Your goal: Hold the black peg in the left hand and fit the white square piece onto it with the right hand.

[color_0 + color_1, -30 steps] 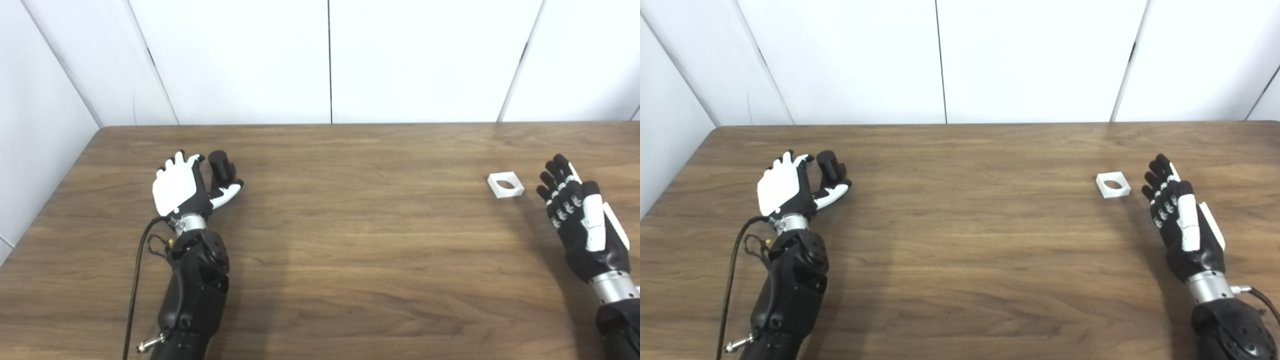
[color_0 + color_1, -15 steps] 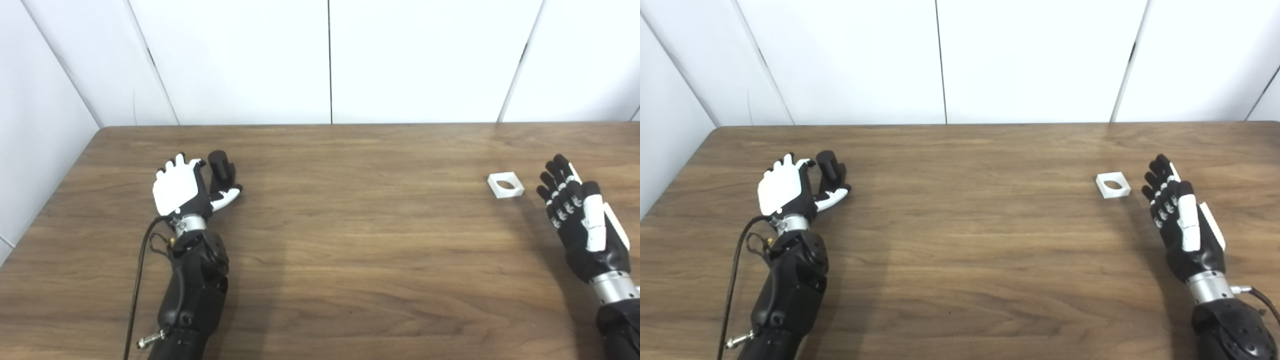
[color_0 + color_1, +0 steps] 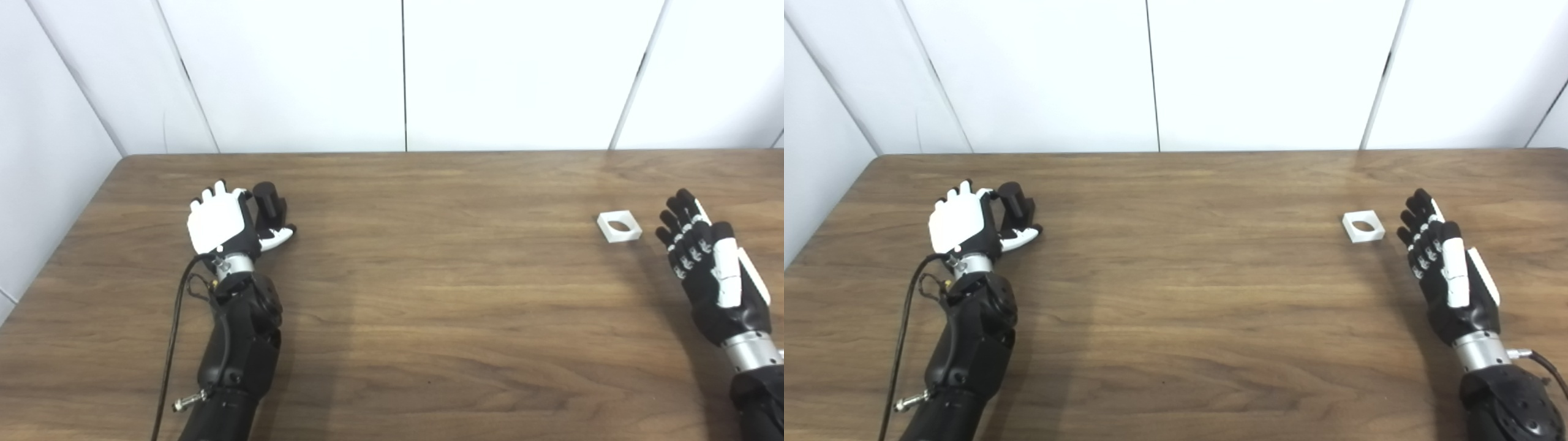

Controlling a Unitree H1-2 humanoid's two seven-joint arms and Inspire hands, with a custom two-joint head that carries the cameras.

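- Your table (image 3: 429, 294) fills both views, a brown wood top running back to white wall panels (image 3: 404, 73); the right eye view shows less of the slanted left panel than the left eye view does.
- Your left arm (image 3: 236, 349) comes up from the bottom edge with a black cable (image 3: 168, 343) looping beside it. The right eye view shows a little more of the cable's lower run.
- Your right arm shows only its wrist and a dark forearm at the bottom right corner; the right eye view adds a thin cable (image 3: 1546, 367) at that wrist, which the left eye view cuts off.
- Your left hand (image 3: 222, 222) shows its white back, fingers beside the peg and thumb lying under its base. Whether the fingers actually grip it, you cannot tell from either view.
- Your right hand (image 3: 710, 269) hovers edge-on, fingers loosely apart and holding nothing.
- The peg (image 3: 270, 202) stands upright on the table, just beside the left hand's fingers.
- The square (image 3: 619, 226) lies flat near the right fingertips, not touching them, its round hole facing up.
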